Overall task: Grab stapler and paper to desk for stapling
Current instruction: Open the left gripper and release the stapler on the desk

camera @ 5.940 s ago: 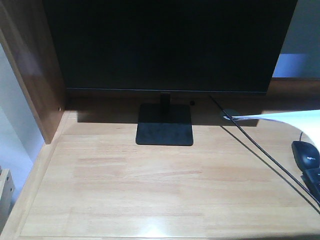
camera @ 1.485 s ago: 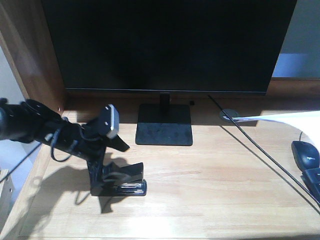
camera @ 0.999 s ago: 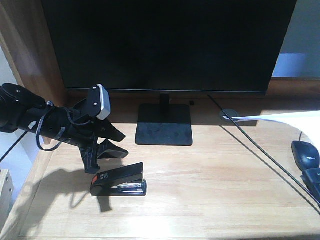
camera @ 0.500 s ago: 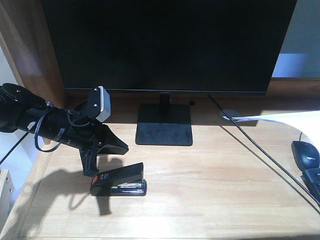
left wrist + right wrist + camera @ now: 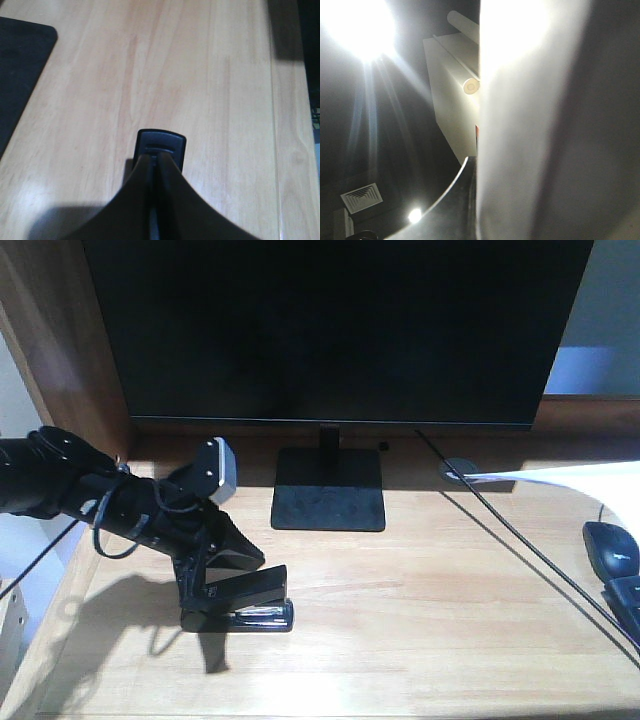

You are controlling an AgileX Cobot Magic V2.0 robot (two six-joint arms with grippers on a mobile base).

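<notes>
The black stapler [image 5: 245, 602] lies flat on the wooden desk [image 5: 420, 620], left of centre; its orange patch is hidden under the gripper. My left gripper [image 5: 252, 558] is down over its top with the jaws shut. In the left wrist view the closed gripper [image 5: 155, 159] sits above the stapler, whose far end [image 5: 161, 145] shows just beyond the tips. The white paper [image 5: 570, 478] reaches in from the right edge, curled above the desk. In the right wrist view the sheet [image 5: 520, 125] stands edge-on in my right gripper [image 5: 476, 200], against one dark finger [image 5: 455, 205].
A large dark monitor [image 5: 340, 330] on a black base [image 5: 328, 502] fills the back. A thin cable [image 5: 520, 540] runs diagonally at the right. A black mouse [image 5: 612, 548] and a keyboard corner [image 5: 628, 600] are at the right edge. A raised wooden side panel [image 5: 60, 370] is on the left.
The left gripper was on the stapler, then opened and lifted off it, leaving it on the desk. It has since shut and lowered back onto the stapler's top.
</notes>
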